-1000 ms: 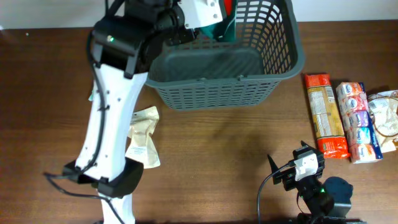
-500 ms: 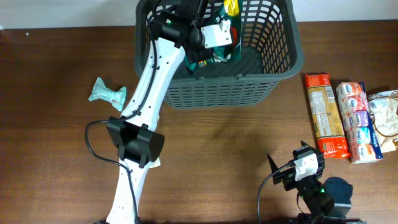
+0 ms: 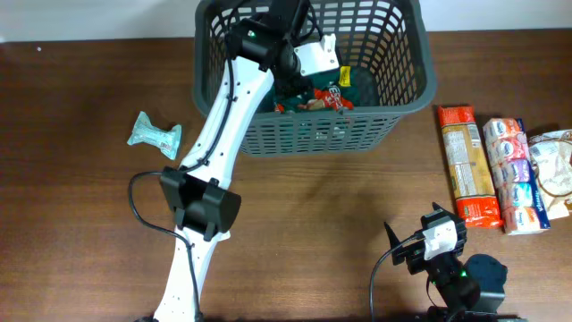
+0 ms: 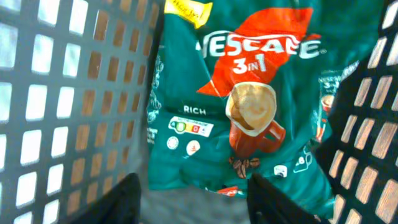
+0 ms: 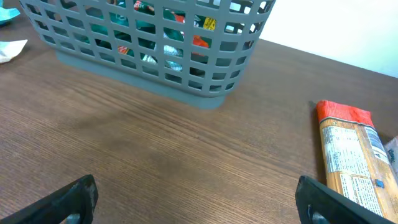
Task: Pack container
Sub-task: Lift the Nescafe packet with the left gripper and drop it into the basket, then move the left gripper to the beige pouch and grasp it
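The container (image 3: pixel 304 134) is a dark grey slotted basket at the table's far middle. My left gripper (image 3: pixel 308 82) reaches down inside it and is open and empty. In the left wrist view its fingers (image 4: pixel 129 200) stand apart well above the basket floor, in front of a green Nescafe 3-in-1 pack (image 4: pixel 242 106). The pack lies flat between the lattice walls (image 4: pixel 62 112) and also shows in the overhead view (image 3: pixel 317 97). My right gripper (image 3: pixel 420 246) is open and empty, low over the near right of the table (image 5: pixel 186 155), far from the basket (image 5: pixel 155 50).
A small teal pack (image 3: pixel 154 134) lies left of the basket. At the right lie an orange-red pack (image 3: pixel 469 165), also in the right wrist view (image 5: pixel 351 155), a purple and white pack (image 3: pixel 514 174) and a white pack (image 3: pixel 554 174). My left arm crosses the left table.
My left gripper has let go of the green Nescafe pack, which now lies on the basket floor. The left wrist has shifted slightly right. The right arm has not moved.
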`<state>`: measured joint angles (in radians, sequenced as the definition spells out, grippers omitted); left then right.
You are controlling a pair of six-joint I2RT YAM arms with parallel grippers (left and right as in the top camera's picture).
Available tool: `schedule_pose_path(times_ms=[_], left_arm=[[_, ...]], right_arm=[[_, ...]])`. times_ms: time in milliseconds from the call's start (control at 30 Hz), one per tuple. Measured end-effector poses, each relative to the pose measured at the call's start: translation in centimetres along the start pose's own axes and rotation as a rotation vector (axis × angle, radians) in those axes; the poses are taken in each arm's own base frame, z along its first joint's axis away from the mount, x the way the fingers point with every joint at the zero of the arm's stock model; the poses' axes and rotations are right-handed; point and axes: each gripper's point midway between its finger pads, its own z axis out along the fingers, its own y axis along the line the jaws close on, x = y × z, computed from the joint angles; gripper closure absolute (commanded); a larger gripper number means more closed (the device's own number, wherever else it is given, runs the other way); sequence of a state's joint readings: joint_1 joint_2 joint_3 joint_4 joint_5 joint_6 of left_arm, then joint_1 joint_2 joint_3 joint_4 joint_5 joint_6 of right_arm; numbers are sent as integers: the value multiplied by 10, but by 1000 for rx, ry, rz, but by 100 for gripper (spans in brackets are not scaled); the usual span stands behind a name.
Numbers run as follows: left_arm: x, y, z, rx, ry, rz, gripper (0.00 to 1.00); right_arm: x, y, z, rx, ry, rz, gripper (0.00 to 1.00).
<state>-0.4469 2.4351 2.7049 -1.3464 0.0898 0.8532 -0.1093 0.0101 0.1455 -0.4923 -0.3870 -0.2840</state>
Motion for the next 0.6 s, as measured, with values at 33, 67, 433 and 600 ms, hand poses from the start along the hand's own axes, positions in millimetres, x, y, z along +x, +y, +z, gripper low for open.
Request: schedule_pose_path(times_ms=[33, 67, 433, 600], left_arm=[[1, 0, -3, -5, 7, -27, 41], [4, -1, -8, -4, 23, -47, 40], [23, 29, -253, -417, -143, -279, 34], [85, 1, -358, -577, -200, -441, 33]], right_arm=[[0, 0, 0, 0, 0, 0, 1], [0, 0, 0, 0, 0, 0, 1], [0, 0, 0, 0, 0, 0, 1], [0, 0, 0, 0, 0, -1, 1]])
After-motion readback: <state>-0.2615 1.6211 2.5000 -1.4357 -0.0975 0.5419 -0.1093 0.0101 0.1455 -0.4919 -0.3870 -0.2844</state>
